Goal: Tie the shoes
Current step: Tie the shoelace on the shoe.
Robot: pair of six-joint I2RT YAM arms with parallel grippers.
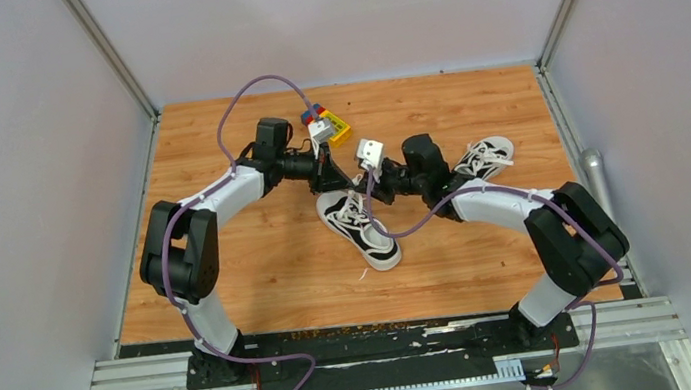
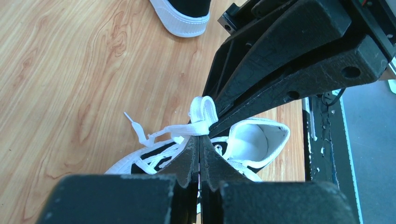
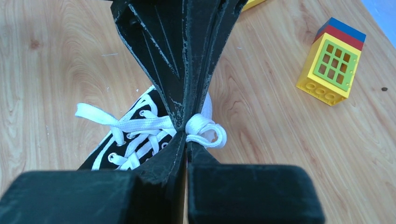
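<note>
As left fingers (image 2: 188, 162) pinch lace (image 2: 184, 129), right fingers (image 3: 172, 157) do.

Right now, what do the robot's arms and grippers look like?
Both arms match: the left arm and right arm have white shells between chunky black joints, each trailed by a purple cable. A small white camera box sits at each wrist. The left gripper and right gripper have matte black wedge fingers with scuffed, whitish edges.
</note>
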